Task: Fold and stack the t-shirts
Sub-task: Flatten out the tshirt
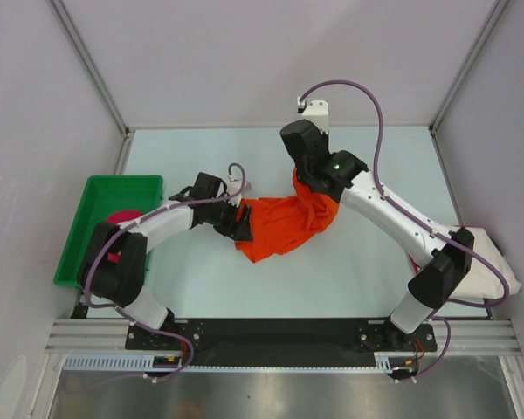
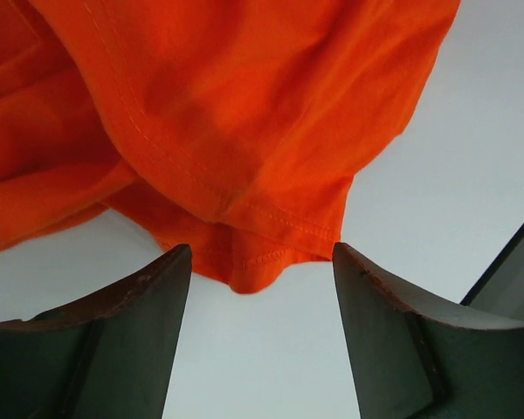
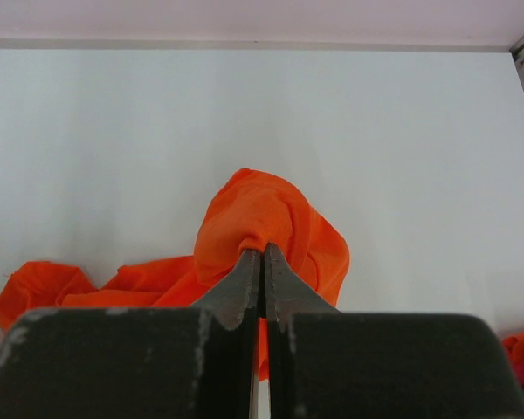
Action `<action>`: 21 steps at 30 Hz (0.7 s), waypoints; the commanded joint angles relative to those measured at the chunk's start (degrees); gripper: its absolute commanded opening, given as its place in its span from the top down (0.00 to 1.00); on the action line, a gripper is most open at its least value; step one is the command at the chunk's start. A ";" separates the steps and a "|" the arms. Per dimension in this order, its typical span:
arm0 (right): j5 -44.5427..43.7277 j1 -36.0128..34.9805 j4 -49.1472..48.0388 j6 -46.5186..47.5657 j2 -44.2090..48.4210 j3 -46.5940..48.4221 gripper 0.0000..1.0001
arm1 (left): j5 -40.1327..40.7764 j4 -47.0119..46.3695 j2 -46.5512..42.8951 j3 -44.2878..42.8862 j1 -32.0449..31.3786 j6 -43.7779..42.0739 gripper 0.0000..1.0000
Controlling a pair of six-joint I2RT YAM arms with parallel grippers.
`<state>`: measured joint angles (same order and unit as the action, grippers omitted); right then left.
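Note:
A crumpled orange t-shirt [image 1: 284, 229] lies mid-table, one end pulled up. My right gripper [image 1: 314, 185] is shut on that raised fold, and in the right wrist view the cloth [image 3: 262, 214] bunches out from its closed tips [image 3: 263, 251]. At the shirt's left edge my left gripper [image 1: 242, 225] stands open. In the left wrist view a hemmed corner of the orange shirt [image 2: 244, 131] hangs down to the level of the fingertips [image 2: 262, 262], touching neither finger. A magenta-pink t-shirt [image 1: 120, 216] sits in the tray. An off-white t-shirt [image 1: 491, 262] lies at the right edge, partly under my right arm.
A green plastic tray [image 1: 79, 229] stands at the left edge of the table, beside my left arm. Grey walls close in the table on three sides. The black rail with both arm bases [image 1: 271, 332] runs along the near edge.

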<state>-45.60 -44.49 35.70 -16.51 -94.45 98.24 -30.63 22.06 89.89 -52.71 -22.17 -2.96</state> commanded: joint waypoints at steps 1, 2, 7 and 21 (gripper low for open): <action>-0.89 -0.07 -1.43 -1.33 1.64 -0.41 1.00 | -1.45 -9.83 1.17 -1.79 -0.24 5.50 0.30; -0.89 -0.07 -1.43 -1.42 1.73 -0.94 1.00 | -0.75 -11.07 1.26 -1.44 -0.24 6.03 0.30; -1.15 -0.07 -1.07 -1.86 2.52 -2.35 1.00 | 0.83 -12.31 4.68 -3.01 -0.24 7.71 0.31; -0.19 0.54 -3.01 -2.47 2.17 -4.72 1.00 | 3.56 -10.20 3.55 -1.08 -0.15 7.79 0.47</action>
<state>-45.56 -44.16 35.20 -17.91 -94.04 93.54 -28.49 12.69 96.14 -54.43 -22.17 3.90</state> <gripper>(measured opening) 0.018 0.583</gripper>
